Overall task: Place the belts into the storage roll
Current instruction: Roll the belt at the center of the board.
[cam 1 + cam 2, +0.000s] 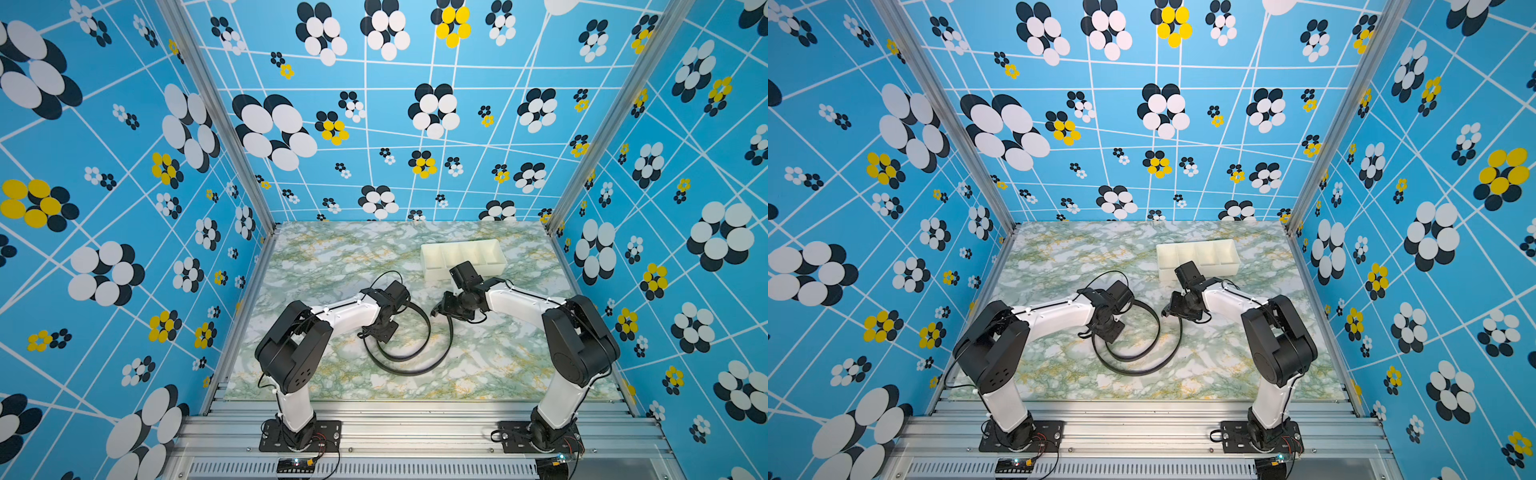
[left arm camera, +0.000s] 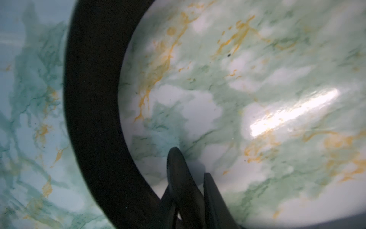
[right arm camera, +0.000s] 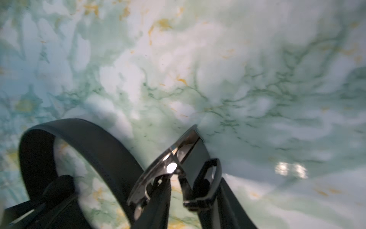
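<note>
Marbled table (image 1: pixel 332 257), storage roll (image 1: pixel 436 272) empty — belt (image 1: pixel 415 370) outside, left pincer (image 1: pixel 376 334), right pincer (image 1: pixel 435 311) grips unclear

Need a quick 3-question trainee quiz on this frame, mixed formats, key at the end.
1. True or false: the belt already lies inside the tray.
2. How many compartments does the tray have? A: two. B: four. C: six.
3. Fill in: the belt's metal buckle shows close up in the ___ wrist view.

Key:
1. False. The belt is coiled on the table, outside the tray.
2. B.
3. right.
</note>
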You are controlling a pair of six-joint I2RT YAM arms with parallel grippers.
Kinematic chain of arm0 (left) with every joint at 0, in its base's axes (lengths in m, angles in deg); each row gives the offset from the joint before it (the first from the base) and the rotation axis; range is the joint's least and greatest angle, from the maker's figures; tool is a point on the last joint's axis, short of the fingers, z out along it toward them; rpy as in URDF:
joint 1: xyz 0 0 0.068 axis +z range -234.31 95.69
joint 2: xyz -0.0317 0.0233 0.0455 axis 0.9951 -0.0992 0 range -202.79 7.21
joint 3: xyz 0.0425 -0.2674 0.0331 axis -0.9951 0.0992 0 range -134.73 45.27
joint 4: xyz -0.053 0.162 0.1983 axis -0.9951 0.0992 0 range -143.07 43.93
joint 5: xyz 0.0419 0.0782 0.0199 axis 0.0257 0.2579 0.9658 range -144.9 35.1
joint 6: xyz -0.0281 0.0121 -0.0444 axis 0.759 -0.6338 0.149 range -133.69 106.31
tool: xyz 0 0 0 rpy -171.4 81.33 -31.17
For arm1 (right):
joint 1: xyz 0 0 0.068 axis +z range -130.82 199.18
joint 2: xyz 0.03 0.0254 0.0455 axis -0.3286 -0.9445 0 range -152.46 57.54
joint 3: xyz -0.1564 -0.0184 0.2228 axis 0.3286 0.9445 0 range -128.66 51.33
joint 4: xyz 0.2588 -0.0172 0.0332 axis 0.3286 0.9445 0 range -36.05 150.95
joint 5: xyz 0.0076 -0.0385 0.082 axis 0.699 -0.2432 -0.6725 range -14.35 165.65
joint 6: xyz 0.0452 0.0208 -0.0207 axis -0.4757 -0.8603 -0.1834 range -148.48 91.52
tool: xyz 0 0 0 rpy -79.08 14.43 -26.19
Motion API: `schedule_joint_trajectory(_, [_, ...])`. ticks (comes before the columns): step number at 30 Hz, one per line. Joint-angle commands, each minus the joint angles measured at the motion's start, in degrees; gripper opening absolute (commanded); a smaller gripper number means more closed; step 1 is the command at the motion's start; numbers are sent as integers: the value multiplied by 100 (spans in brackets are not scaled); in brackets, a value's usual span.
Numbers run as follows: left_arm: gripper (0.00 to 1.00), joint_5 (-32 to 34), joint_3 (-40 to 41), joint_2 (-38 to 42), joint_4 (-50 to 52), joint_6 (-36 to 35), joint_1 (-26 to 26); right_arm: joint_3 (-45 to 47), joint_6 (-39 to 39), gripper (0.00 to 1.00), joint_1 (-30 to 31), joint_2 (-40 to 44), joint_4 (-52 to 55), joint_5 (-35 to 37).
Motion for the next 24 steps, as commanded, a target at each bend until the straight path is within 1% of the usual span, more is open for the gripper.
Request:
schedule_joint_trajectory(1, [25,-91,-86,-71,-16,-70,-35,16,-71,45,-30,-61,-576,-707])
schedule_joint_trajectory(4, [25,-82,-137,-99,-11,-52,-39,258,-134,48,-22,113,-866,-960])
schedule_joint_trajectory(7, [25,-156,-177,-110,-93,-43,-40,618,-201,54,18,404,-1105,-1093])
schedule_joint_trajectory(9, [25,-219,-256,-156,-114,-26,-37,781,-182,54,100,583,-1152,-1095])
schedule_joint_trajectory(13, [25,-246,-390,-268,-123,-16,-50,698,-117,54,241,602,-750,-689])
schedule_joint_trajectory(16, [25,-244,-421,-286,-88,-1,-73,616,-177,54,281,507,-702,-731])
schedule_joint_trajectory(20, [25,-282,-343,-182,-164,19,-84,808,-353,55,414,723,-995,-806])
schedule_joint_trajectory(22, [25,-310,-336,-168,-191,8,-78,927,-468,63,489,833,-1151,-837])
schedule_joint_trajectory(24, [25,-314,-346,-210,-193,12,-80,989,-527,65,553,880,-1233,-854])
